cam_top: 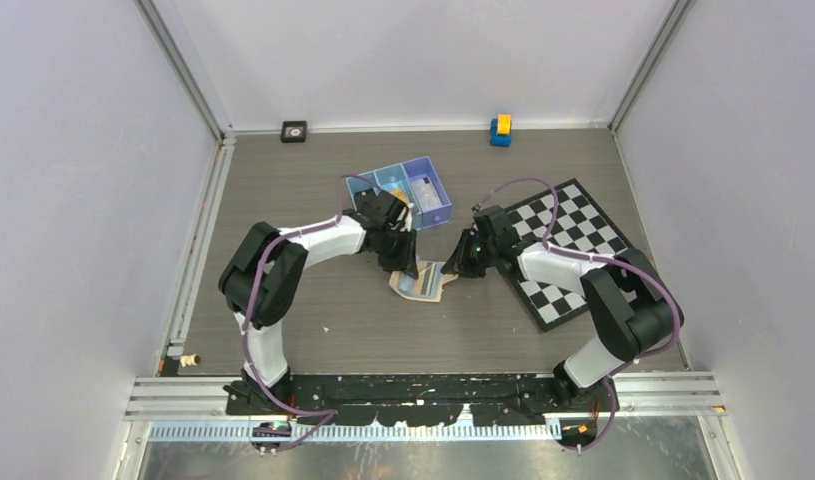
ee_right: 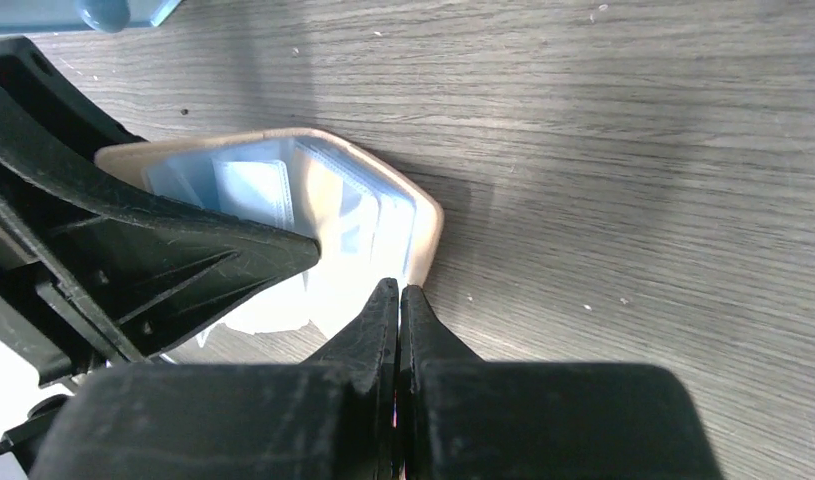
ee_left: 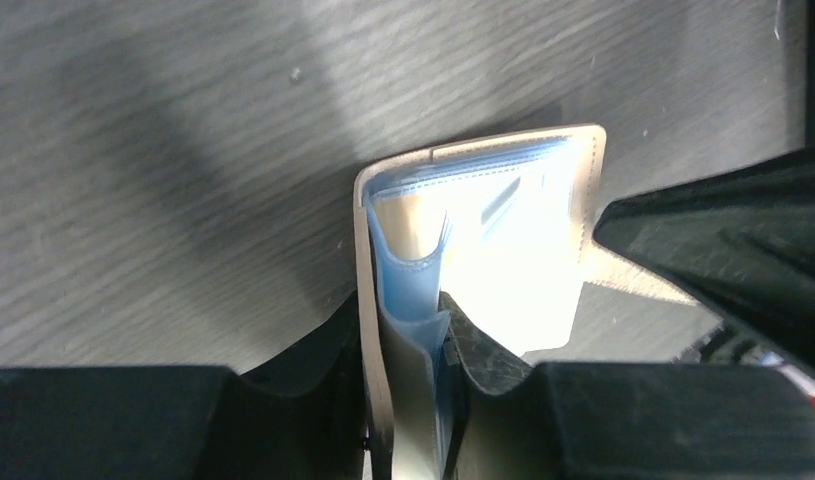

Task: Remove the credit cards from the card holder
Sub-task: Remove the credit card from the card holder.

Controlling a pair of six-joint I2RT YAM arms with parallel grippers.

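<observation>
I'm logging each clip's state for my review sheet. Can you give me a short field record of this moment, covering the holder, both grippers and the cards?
card holder: open on the table, blue sleeves showing
left gripper: shut on one upright leaf of the card holder
right gripper: shut, tips at the card holder's edge, grasp unclear
credit cards: none seen outside the card holder
blue tray: beyond both grippers

The card holder (ee_left: 411,400) looked a smooth, matt tan leather-like stuff; its inner sleeves (ee_left: 413,285) were clear bluish plastic, glossy, glaring white where the light struck; the table (ee_right: 633,150) showed a grey wood-grain surface, matt, finely streaked; the left gripper (ee_left: 403,300) and right gripper (ee_right: 398,288) were black hard plastic, dull and scuffed; the tray (cam_top: 441,182) was smooth blue plastic; the chessboard (cam_top: 583,225) looked matt; the rail (cam_top: 683,385) was pale brushed metal.
</observation>
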